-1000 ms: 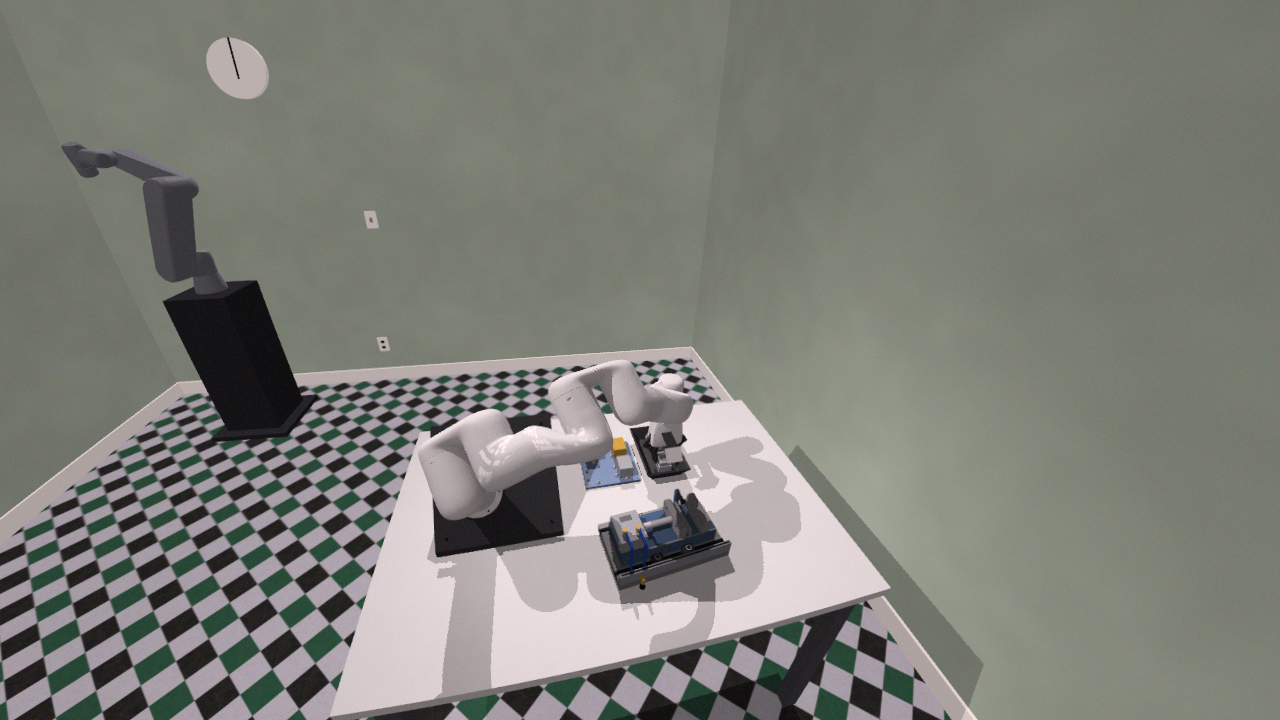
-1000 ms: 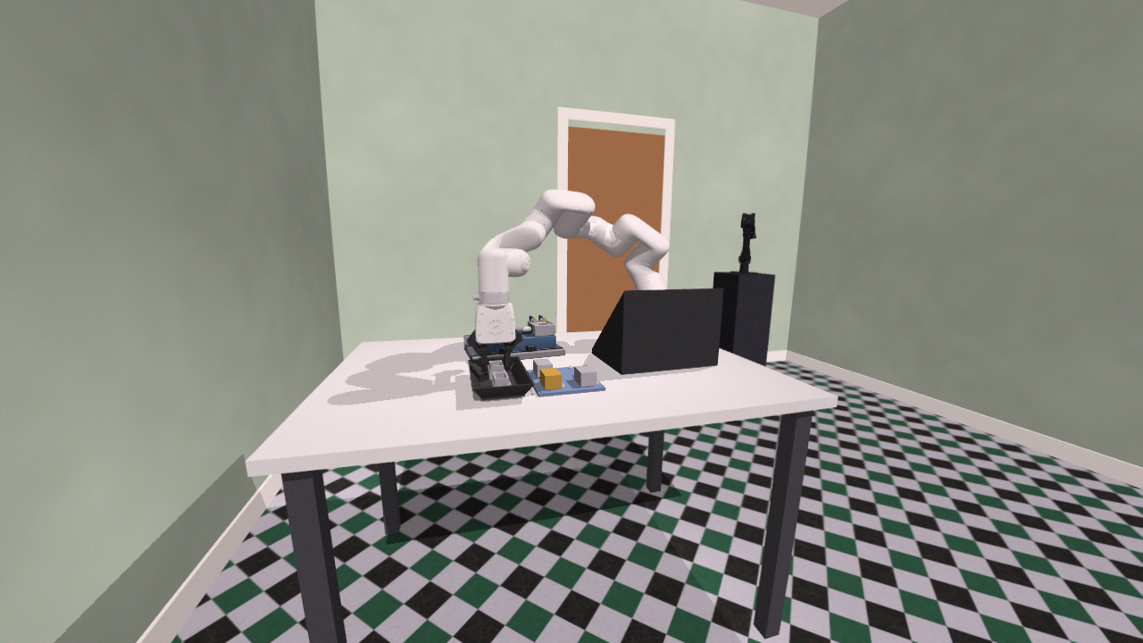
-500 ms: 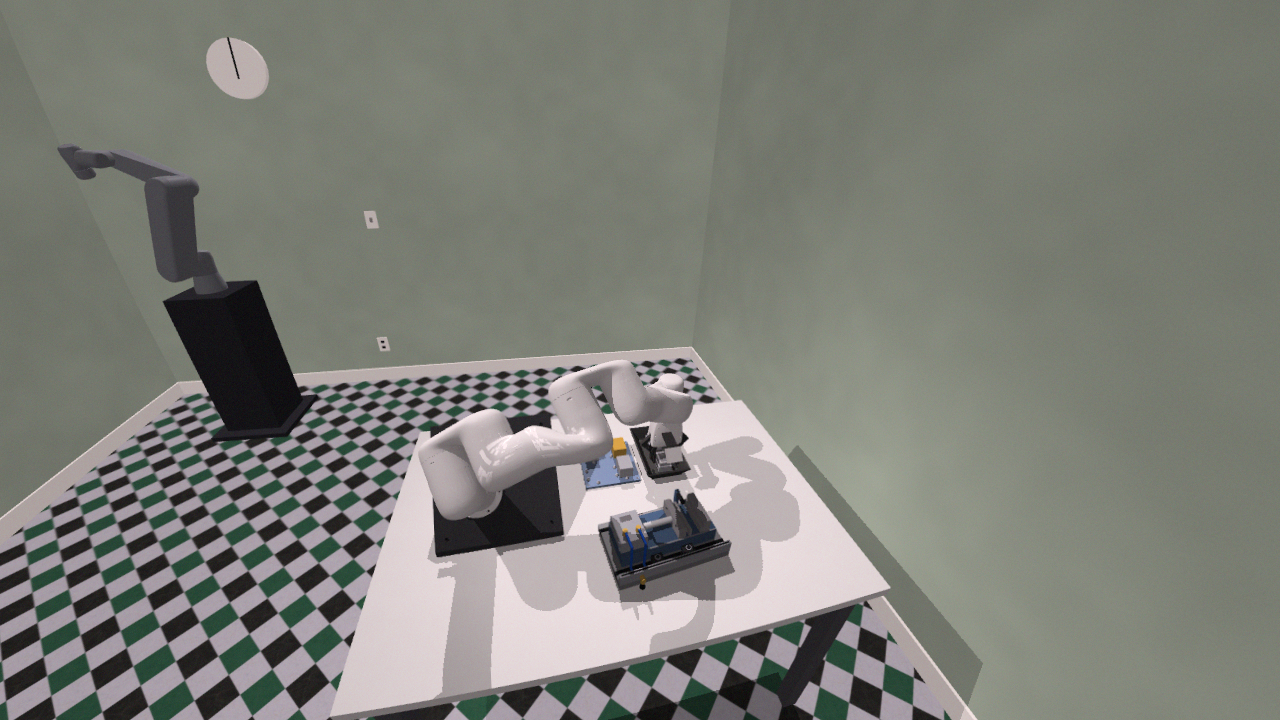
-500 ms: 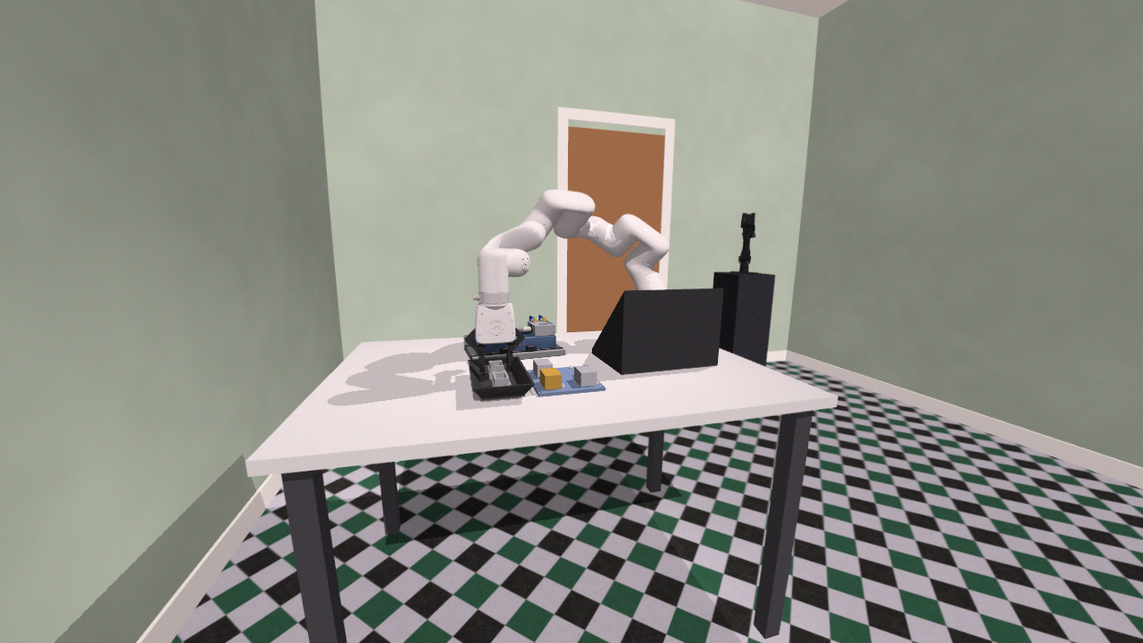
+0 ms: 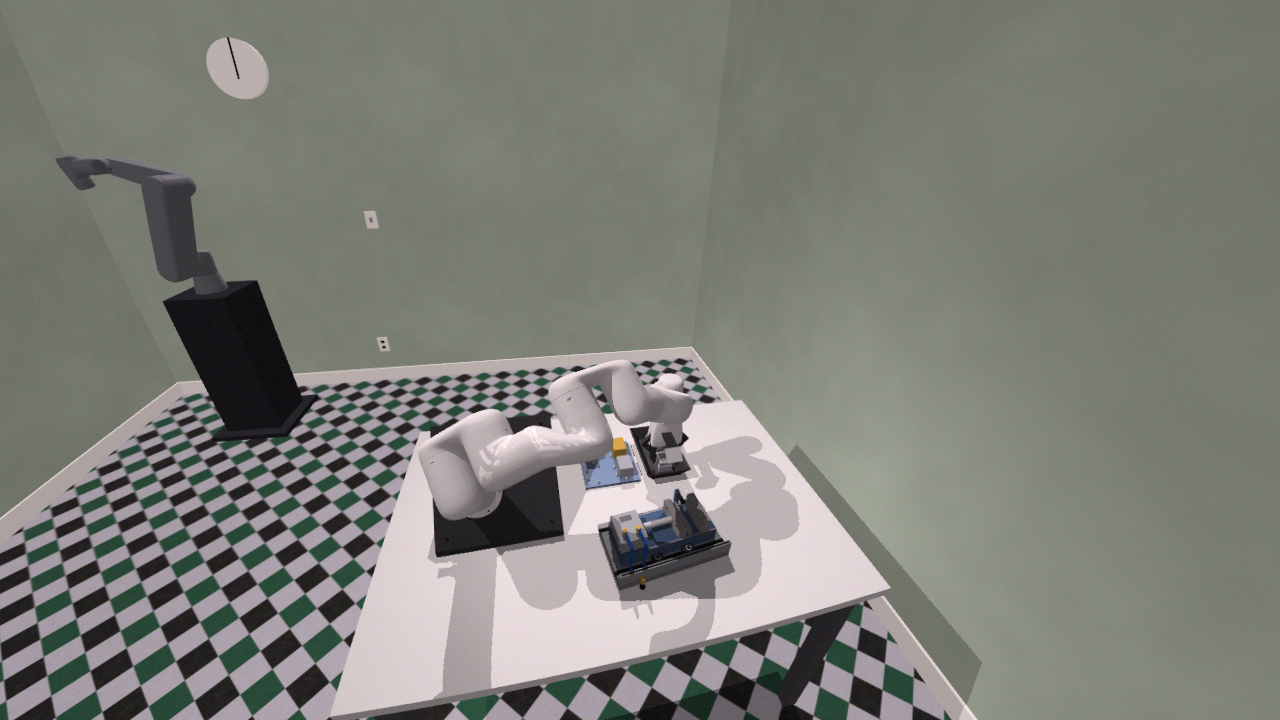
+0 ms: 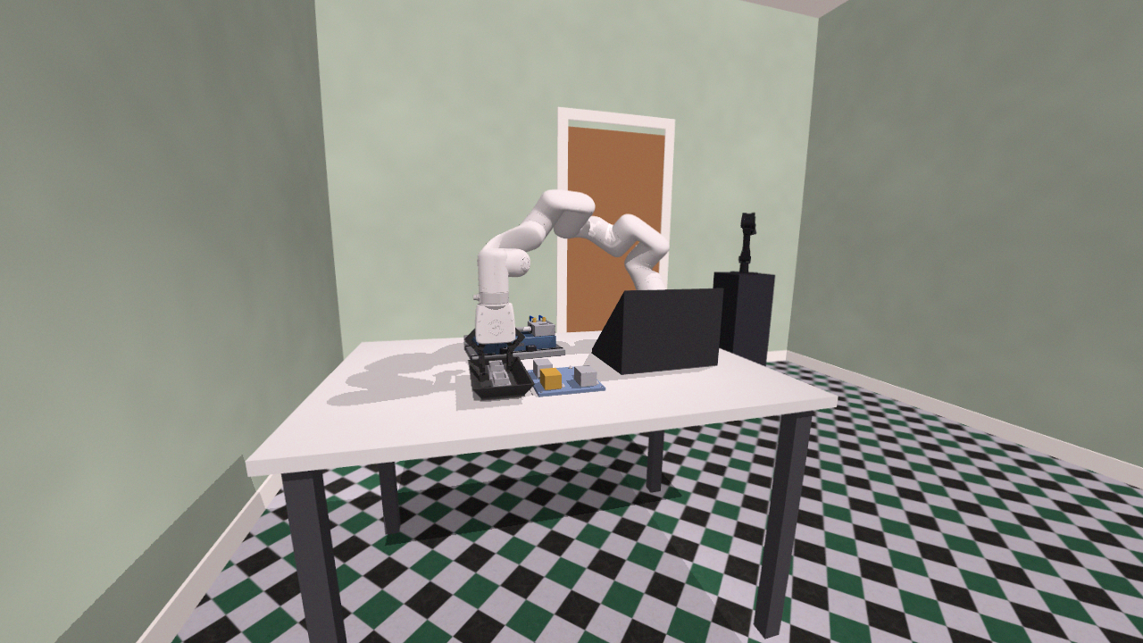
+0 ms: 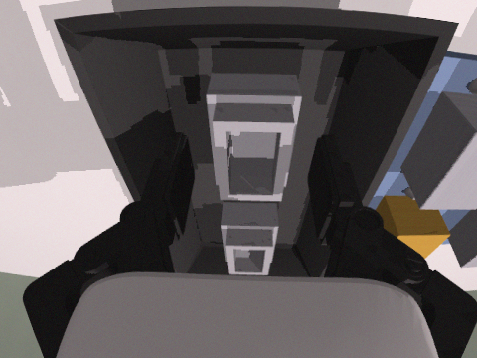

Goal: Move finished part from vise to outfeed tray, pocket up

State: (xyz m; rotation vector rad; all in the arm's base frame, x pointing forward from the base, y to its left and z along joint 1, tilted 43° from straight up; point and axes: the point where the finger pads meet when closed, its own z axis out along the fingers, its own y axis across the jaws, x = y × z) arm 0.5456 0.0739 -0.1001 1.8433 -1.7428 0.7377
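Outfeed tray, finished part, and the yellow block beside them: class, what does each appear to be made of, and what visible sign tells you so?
Outfeed tray: probably matte black plastic or painted metal; dark, dull walls without glare.
Finished part: likely bare machined metal; flat pale grey faces and a crisp square pocket facing up.
Yellow block: uncertain, perhaps painted stock or plastic; uniform mustard colour without shine.

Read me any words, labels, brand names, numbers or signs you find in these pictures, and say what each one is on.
None can be read.
Arm's wrist housing: a faint round mark, too small to read.
Wall clock: one dark hand, no numerals.
Finished part, outfeed tray, vise: no lettering.
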